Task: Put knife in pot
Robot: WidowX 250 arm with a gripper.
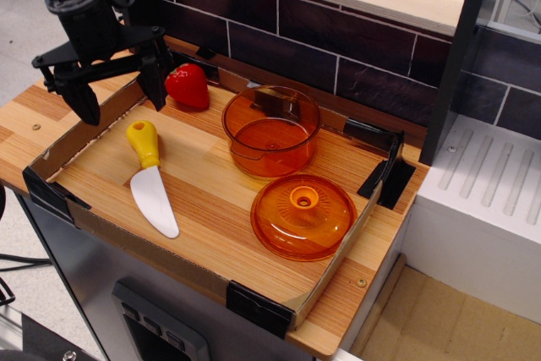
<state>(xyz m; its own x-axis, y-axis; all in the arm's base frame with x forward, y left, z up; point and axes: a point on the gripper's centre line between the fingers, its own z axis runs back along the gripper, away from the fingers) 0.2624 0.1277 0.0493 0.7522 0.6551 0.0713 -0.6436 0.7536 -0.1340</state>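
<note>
The knife lies flat on the wooden tray floor at the left, yellow handle toward the back, white blade toward the front. The orange pot stands upright and empty in the tray's middle back. My black gripper hangs open above the tray's left wall, just behind and left of the knife handle, holding nothing. Its two fingers point down, spread wide.
A domed orange lid with a centre knob lies in front of the pot. A red toy strawberry sits at the tray's back left. The cardboard-walled tray has black corner clips. A dark brick wall stands behind.
</note>
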